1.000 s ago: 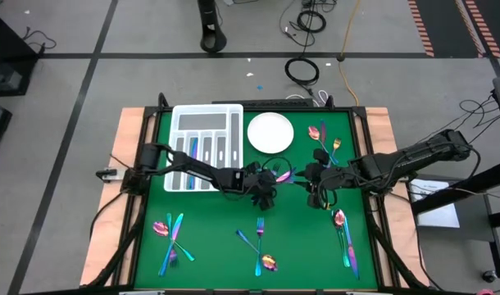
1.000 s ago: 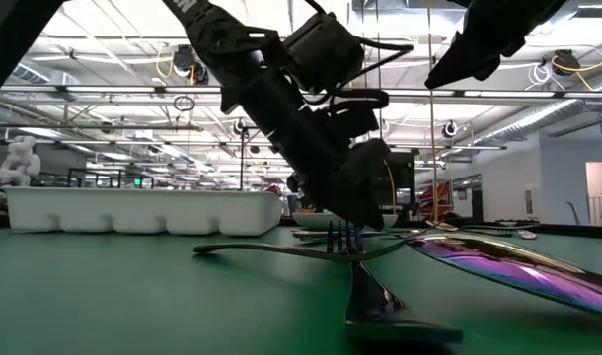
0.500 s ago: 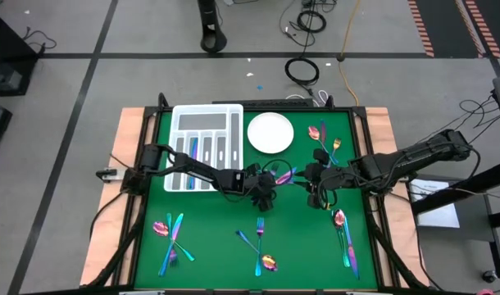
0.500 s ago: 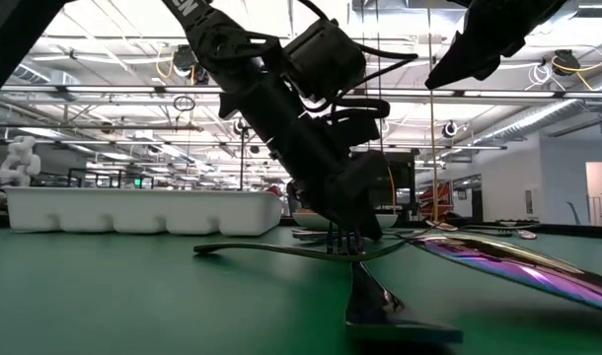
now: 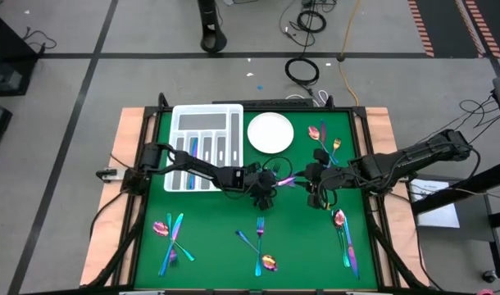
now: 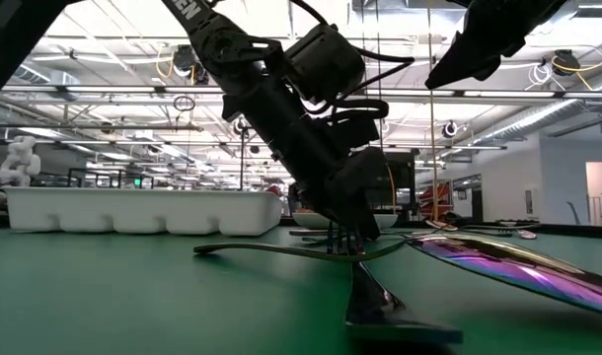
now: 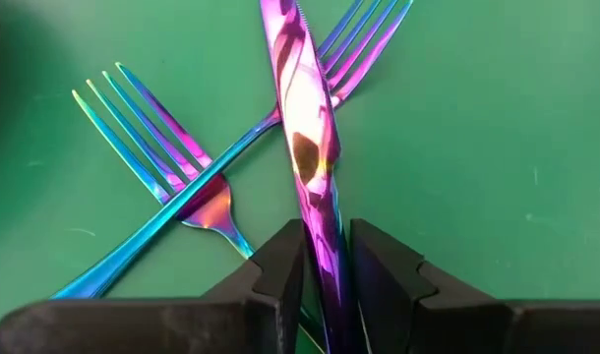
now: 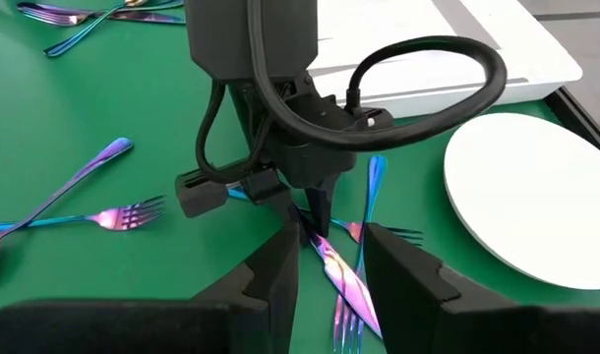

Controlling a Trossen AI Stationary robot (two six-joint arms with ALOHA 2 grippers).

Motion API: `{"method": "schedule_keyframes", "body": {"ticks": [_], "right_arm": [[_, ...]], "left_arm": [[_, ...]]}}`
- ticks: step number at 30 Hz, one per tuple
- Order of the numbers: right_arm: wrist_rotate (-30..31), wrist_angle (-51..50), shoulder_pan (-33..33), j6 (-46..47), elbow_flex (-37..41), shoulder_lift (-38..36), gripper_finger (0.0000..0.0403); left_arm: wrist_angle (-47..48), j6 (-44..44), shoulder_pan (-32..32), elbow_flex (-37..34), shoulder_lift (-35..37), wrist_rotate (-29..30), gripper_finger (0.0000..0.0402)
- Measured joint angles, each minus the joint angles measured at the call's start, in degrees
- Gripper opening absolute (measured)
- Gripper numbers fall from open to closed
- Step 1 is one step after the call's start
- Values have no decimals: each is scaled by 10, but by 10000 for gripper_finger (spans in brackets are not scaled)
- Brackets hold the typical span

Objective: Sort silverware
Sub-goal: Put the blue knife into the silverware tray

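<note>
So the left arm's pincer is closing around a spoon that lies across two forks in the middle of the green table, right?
Not quite: it is a knife, not a spoon. The left wrist view shows the left pincer with its fingers on either side of the flat, purple blade, which lies across two forks on the green table. The rest is as you said.

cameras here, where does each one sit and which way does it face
High view: above the table, facing straight down; both arms, left gripper and right gripper near the middle.
Low view: at tabletop height, facing level across the green mat; the left arm comes down onto crossed cutlery.
Left wrist view: on the left arm, looking past its own fingers, shut on a knife lying over two forks.
Right wrist view: on the right arm, looking past its fingers at the left gripper and a white plate.
Shared: both wrist views show that knife.
</note>
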State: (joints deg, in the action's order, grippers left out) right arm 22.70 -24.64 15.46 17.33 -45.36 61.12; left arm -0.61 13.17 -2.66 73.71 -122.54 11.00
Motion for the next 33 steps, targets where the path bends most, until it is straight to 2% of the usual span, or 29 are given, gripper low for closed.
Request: {"method": "schedule_keyframes", "body": {"ticks": [33], "right_arm": [[-2, -1, 0, 0, 0, 0, 105]], "left_arm": [[-14, 2, 1, -1, -2, -2, 79]]}}
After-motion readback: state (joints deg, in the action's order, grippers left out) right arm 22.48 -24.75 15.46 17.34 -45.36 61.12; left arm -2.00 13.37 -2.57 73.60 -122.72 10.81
